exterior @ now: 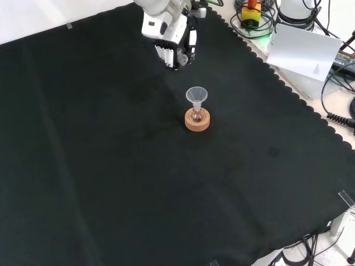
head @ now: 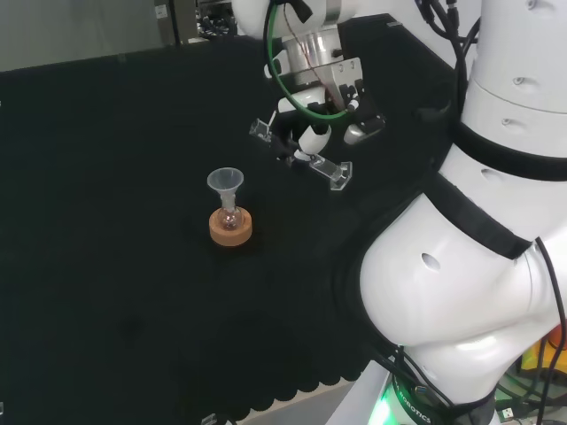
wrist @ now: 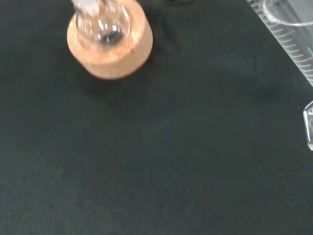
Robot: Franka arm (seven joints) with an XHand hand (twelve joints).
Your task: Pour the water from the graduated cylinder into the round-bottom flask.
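While the hand (head: 312,133) is curling its fingers round the graduated cylinder (head: 306,152), carrying it tilted nearly flat above the cloth (head: 115,221), the round-bottom flask (head: 230,216) is sitting well apart on its cork ring (head: 230,229) with a funnel (head: 225,182) in its neck. Judging from this, water could be spilling onto the cloth if the spout is missing the narrow funnel, or a nudge could be toppling it. Any water level is staying hard to make out in the clear glass.

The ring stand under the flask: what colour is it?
Light tan cork; the ring stand shows best in the wrist view, under the flask.
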